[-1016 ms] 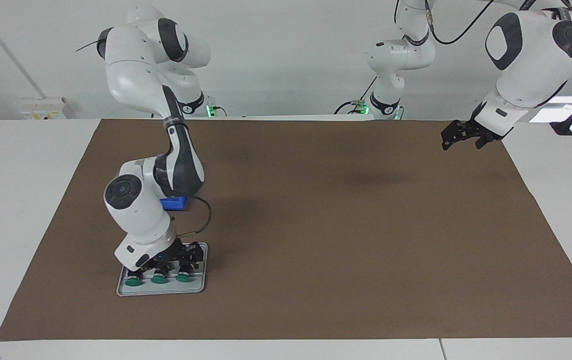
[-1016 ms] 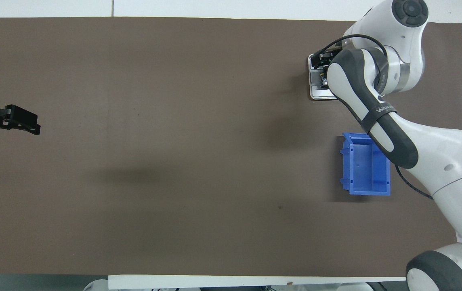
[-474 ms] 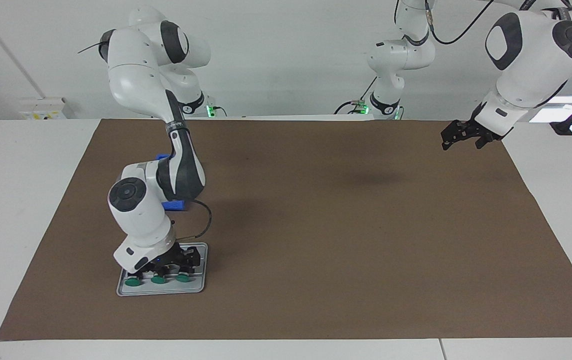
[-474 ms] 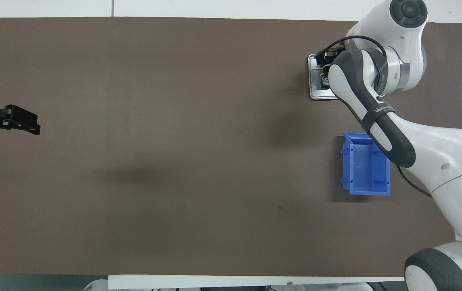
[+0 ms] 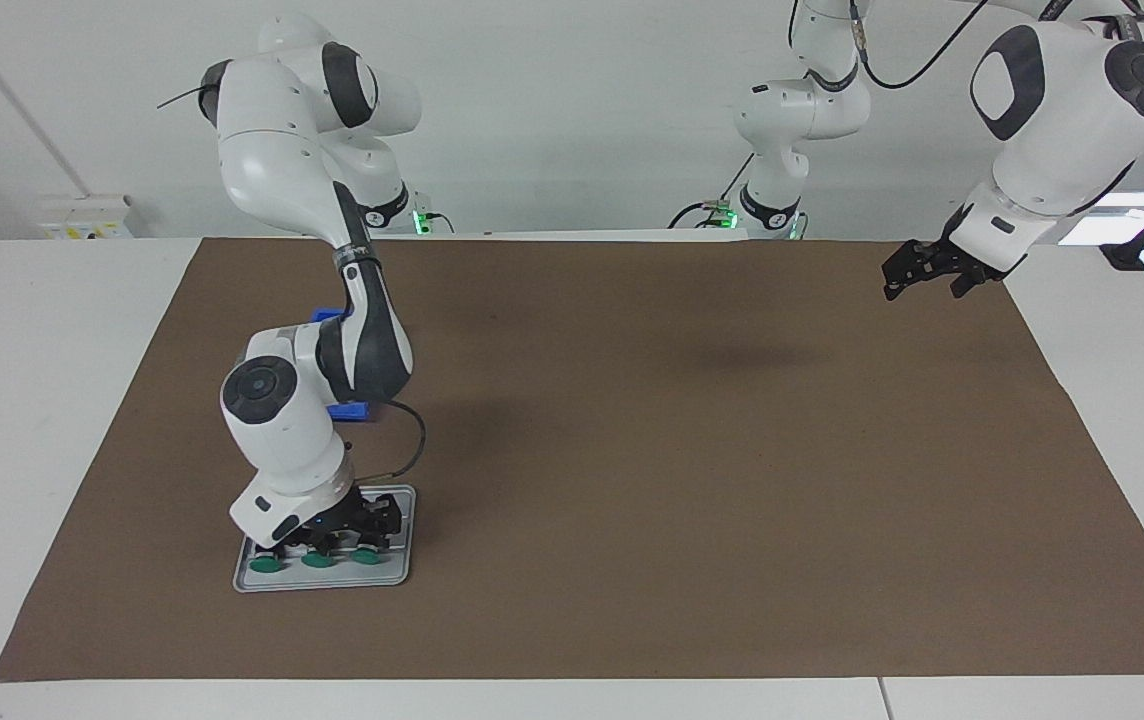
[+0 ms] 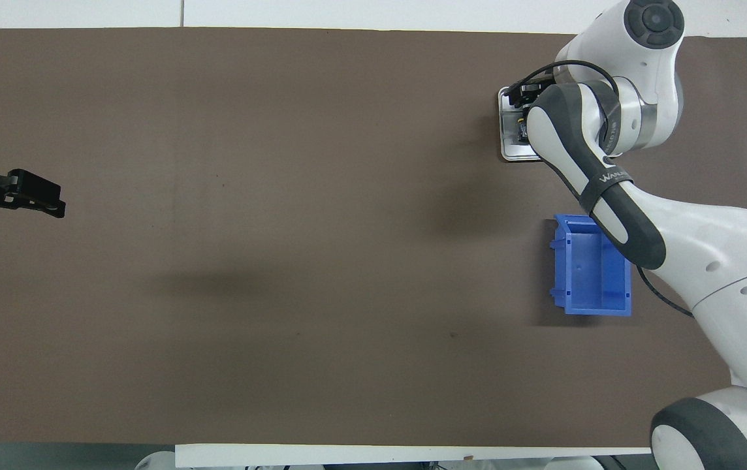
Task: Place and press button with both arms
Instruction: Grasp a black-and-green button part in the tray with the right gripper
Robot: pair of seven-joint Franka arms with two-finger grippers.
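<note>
Facing view: hanging low over grey tray (image 5: pixel 397 575) at 7 o'clock, right gripper (image 5: pixel 352 532), grip undeterminable, above three green buttons (image 5: pixel 316 560); left gripper (image 5: pixel 917 275) released, waiting at 2 o'clock. Overhead view: blue bin (image 6: pixel 586 274) at 4 o'clock

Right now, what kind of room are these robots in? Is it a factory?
Probably a robot lab, not a factory. Two white robot arms stand at a plain white table covered with a brown mat. On it are only a grey tray of green buttons and a blue bin.
</note>
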